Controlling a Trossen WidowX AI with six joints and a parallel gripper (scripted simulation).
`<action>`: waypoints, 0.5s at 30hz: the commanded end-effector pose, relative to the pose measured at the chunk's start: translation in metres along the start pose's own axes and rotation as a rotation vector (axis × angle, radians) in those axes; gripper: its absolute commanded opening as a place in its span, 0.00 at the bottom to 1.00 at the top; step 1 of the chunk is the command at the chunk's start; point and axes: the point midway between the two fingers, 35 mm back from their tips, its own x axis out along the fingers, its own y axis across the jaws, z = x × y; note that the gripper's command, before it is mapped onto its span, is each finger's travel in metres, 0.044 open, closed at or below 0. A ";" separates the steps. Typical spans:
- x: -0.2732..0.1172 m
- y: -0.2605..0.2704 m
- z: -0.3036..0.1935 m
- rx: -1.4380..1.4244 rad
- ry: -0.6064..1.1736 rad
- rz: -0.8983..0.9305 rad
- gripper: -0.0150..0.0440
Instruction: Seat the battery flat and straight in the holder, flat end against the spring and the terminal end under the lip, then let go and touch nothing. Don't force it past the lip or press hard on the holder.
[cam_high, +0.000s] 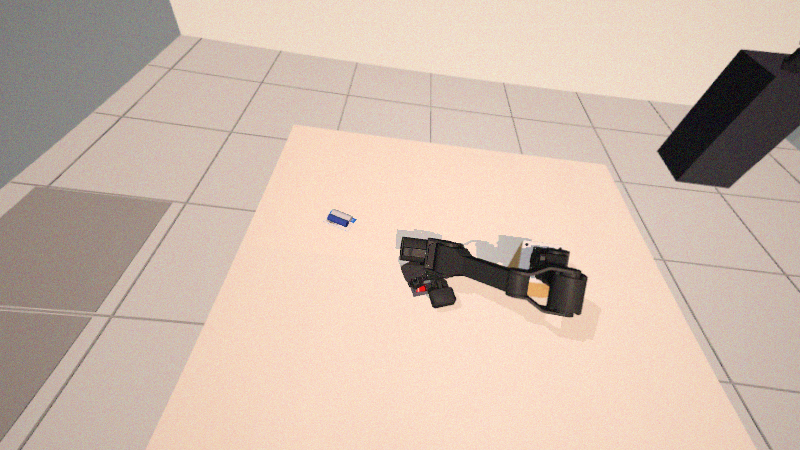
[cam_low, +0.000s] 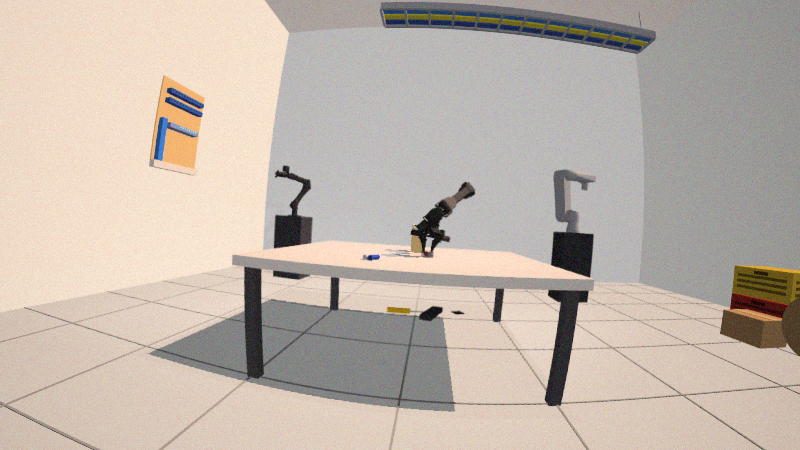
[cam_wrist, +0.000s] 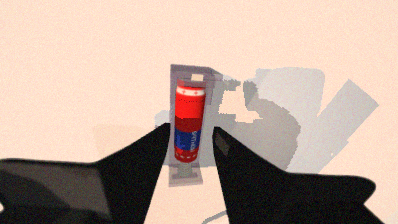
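Note:
The red battery (cam_wrist: 190, 107) (cam_high: 421, 289) with a blue band lies lengthwise in the grey holder (cam_wrist: 186, 69). In the wrist view its white-ringed terminal end is at the top, against the lip, and the terminal itself is hidden there. Its flat end is at the bottom, by the spring (cam_wrist: 185, 170). It looks straight along the holder; whether it lies fully flat is hard to tell. My gripper (cam_wrist: 192, 129) (cam_low: 427, 254) is open, one finger on each side of the battery, with a narrow gap on the left and a wider one on the right.
A blue and white object (cam_high: 338, 217) (cam_low: 373, 257) lies on the table (cam_high: 335, 363) (cam_low: 475, 275), away from the holder. A tan block (cam_high: 538, 289) (cam_low: 415, 242) stands near the arm's rear part. Shadows fall right of the holder in the wrist view.

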 end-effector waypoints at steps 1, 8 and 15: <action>-0.007 0.001 0.003 -0.013 -0.009 -0.001 0.53; -0.026 -0.005 0.002 -0.005 -0.003 -0.004 0.71; -0.076 -0.013 -0.002 -0.013 -0.008 -0.003 1.00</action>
